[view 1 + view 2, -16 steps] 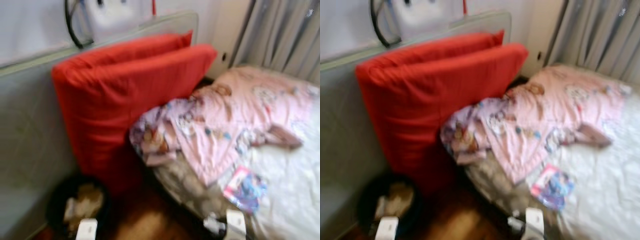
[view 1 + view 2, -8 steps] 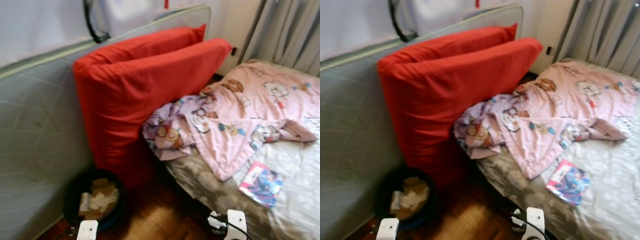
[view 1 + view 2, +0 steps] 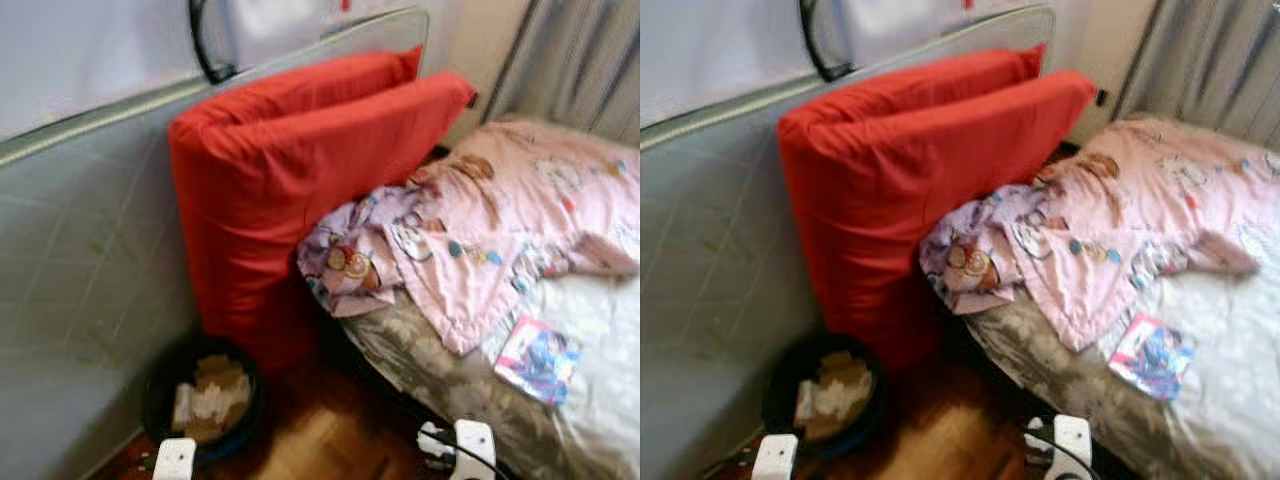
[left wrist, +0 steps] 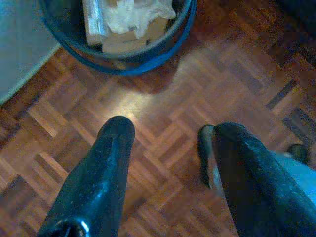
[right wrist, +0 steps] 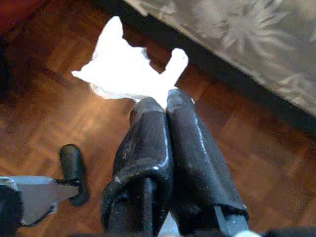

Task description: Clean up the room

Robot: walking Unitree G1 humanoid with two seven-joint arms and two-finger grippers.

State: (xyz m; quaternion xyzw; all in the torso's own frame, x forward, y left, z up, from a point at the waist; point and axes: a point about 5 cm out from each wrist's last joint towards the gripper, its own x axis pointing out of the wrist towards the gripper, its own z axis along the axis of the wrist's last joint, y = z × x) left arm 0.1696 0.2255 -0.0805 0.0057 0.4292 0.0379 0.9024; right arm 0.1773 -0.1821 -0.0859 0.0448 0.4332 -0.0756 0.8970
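A dark round waste bin (image 3: 205,400) with crumpled paper and cardboard in it stands on the wood floor at the foot of two red cushions (image 3: 290,190). My left gripper (image 4: 168,133) hangs open over the parquet, just short of the bin (image 4: 118,29), with nothing between its fingers. My right gripper (image 5: 163,101) is shut on a crumpled white tissue (image 5: 123,69) that sticks out past its fingertips, above the floor beside the bed's edge (image 5: 237,39). Both wrists show at the bottom of the head views, left (image 3: 175,460) and right (image 3: 470,445).
A grey mattress (image 3: 80,270) leans on the wall to the left. On the right a bed carries a rumpled pink blanket (image 3: 480,240) and a colourful magazine (image 3: 538,358). Grey curtains (image 3: 580,60) hang behind. A strip of wood floor (image 3: 320,440) runs between bin and bed.
The camera has swung a little to the left, so the bin and cushions sit nearer the middle of the picture. Both wrists stay at the bottom edge.
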